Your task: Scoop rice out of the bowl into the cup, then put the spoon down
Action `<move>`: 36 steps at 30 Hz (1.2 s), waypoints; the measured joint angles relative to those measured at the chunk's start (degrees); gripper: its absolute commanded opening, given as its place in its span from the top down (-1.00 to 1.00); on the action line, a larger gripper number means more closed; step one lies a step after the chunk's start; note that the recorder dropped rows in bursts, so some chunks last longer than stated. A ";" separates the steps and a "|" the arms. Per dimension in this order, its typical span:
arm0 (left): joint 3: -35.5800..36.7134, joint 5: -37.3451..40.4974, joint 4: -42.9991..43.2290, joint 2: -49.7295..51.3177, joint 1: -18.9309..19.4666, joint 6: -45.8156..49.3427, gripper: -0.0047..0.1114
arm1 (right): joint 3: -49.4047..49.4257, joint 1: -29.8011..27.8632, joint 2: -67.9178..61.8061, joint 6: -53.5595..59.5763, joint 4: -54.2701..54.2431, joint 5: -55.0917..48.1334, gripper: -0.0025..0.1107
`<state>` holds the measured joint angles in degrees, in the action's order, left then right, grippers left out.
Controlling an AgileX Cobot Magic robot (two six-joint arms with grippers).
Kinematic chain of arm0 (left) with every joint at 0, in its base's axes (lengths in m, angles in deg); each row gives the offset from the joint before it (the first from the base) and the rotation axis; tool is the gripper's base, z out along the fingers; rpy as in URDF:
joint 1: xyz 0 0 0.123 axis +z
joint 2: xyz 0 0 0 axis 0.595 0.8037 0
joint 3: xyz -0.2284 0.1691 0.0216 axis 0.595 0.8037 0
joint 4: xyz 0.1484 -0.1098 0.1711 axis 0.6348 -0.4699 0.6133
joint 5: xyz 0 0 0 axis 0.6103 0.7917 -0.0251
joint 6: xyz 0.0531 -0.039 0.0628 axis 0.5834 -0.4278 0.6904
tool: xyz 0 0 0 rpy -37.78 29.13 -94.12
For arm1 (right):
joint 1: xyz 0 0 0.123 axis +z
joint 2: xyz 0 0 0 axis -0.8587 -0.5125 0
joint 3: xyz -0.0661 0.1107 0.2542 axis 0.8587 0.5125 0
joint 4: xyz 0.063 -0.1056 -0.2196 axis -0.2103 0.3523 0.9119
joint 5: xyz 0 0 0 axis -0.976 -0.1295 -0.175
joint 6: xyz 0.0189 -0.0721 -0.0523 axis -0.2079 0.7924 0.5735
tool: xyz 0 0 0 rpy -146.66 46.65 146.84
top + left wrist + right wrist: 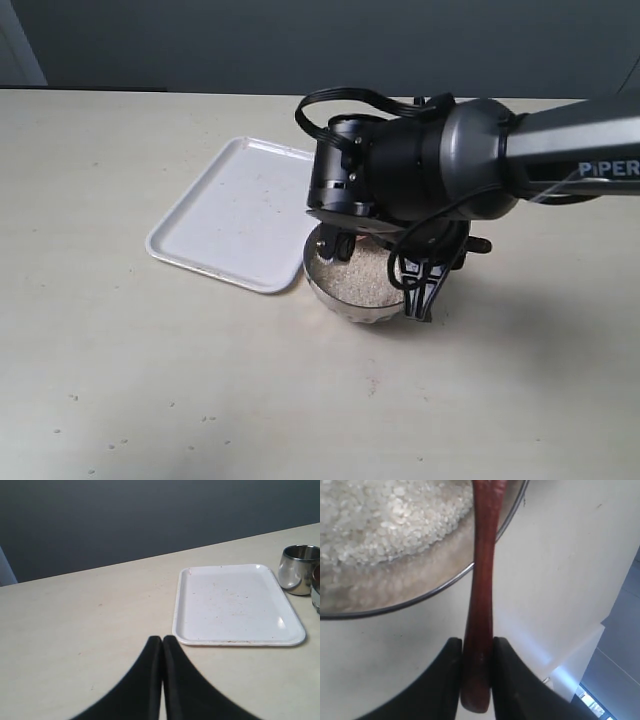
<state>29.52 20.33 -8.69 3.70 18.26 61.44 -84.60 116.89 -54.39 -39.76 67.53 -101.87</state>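
The wide steel bowl [352,308] sits beside the tray, holding white rice [362,276]. My right arm reaches over it and hides much of it. In the right wrist view my right gripper [477,647] is shut on the handle of the reddish-brown wooden spoon [482,575]. The handle crosses the bowl's rim [420,598] toward the rice [385,520], and the spoon's head is out of frame. In the left wrist view the small steel cup [299,569] stands past the tray's far corner. My left gripper [162,639] is shut on nothing, high over the bare table.
A white rectangular tray [240,215] lies flat left of the bowl, also seen as the tray [235,605] in the left wrist view. The right arm's dark wrist housing [400,165] hangs above the bowl and hides the cup in the exterior view.
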 measured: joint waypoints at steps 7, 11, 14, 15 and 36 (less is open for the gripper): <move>0.00 0.00 0.00 0.00 0.00 0.00 0.91 | 2.86 0.00 0.00 -1.30 2.29 -0.11 0.97; 0.00 0.00 0.00 0.00 0.00 0.00 0.91 | 2.86 0.00 0.00 -2.59 3.80 -0.20 0.97; 0.00 0.00 0.00 0.00 0.00 0.00 0.91 | 2.86 0.00 -0.48 -2.71 3.80 -0.32 0.97; 0.00 0.00 0.00 0.00 0.00 0.00 0.91 | 2.86 0.00 -0.81 -2.80 3.80 -0.32 0.97; 0.00 0.00 0.00 0.00 0.00 0.00 0.91 | 2.99 2.89 -0.77 0.97 -2.67 -0.32 0.97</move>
<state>29.52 20.33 -8.69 3.70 18.26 61.44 -81.62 119.78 -55.16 -38.79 64.86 -102.19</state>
